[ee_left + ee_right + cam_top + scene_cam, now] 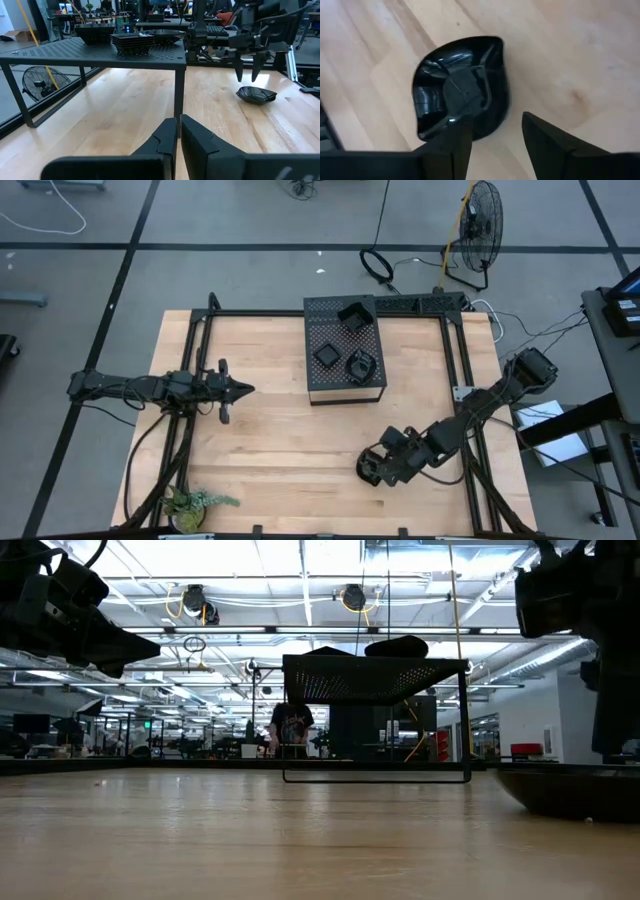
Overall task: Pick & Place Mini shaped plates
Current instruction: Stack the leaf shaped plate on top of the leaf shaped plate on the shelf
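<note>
One mini shaped plate (367, 471), a glossy black leaf-like dish, rests flat on the wooden table in its near half, a little right of the middle; it also shows in the left wrist view (256, 94), the right wrist view (460, 92) and the low view (575, 790). My right gripper (495, 142) hangs open just above it, fingers pointing down, clear of its rim (247, 75). More mini plates (352, 313) (326, 355) (360, 366) lie on top of the black perforated box (345, 345), some of them stacked (132, 41). My left gripper (177, 131) is shut and waits over the table's left side (240, 388).
The perforated box stands like a low table at the far middle, on thin legs (178, 100). A small green plant (195, 505) sits at the near left edge. Black frame rails (462, 370) run along the table's sides. Bare wood lies between the two arms.
</note>
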### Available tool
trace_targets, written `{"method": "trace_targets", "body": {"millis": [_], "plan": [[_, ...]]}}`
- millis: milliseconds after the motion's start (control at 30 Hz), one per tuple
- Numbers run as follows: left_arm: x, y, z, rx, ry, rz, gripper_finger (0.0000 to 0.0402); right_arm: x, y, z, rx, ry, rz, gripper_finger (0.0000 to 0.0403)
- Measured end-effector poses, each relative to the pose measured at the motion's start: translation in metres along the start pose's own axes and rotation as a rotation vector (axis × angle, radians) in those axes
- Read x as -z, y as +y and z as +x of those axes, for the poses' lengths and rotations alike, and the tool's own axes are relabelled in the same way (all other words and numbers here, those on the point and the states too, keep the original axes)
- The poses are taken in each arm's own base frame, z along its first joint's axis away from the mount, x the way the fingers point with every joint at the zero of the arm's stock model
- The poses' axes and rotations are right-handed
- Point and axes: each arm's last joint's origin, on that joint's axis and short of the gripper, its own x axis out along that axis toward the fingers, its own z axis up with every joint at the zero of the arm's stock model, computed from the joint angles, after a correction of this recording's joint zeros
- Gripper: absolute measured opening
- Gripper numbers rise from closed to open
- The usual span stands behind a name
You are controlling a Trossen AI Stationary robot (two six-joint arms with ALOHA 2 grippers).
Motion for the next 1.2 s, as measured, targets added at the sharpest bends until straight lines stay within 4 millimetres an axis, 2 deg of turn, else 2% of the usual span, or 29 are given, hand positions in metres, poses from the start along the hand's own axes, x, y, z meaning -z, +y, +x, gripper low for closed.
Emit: {"method": "trace_targets", "body": {"millis": [167, 300, 500, 800, 1200], "plan": [[0.000, 0.000, 0.000, 0.000, 0.000, 0.000, 0.0026, 0.011, -0.012, 0.008, 0.026, 0.014, 0.021, 0.0158], [0.000, 0.000, 0.000, 0.000, 0.000, 0.000, 0.0026, 0.013, -0.017, 0.015, -0.021, 0.003, 0.050, 0.0158], [0.000, 0.000, 0.000, 0.000, 0.000, 0.000, 0.0026, 0.014, -0.016, 0.020, -0.111, -0.018, 0.067, 0.0157], [0.000, 0.000, 0.000, 0.000, 0.000, 0.000, 0.0026, 0.013, -0.016, 0.020, -0.106, -0.047, 0.056, 0.0157], [0.000, 0.000, 0.000, -0.001, 0.001, 0.000, 0.0026, 0.015, -0.017, 0.030, -0.088, -0.043, 0.052, 0.0157]]}}
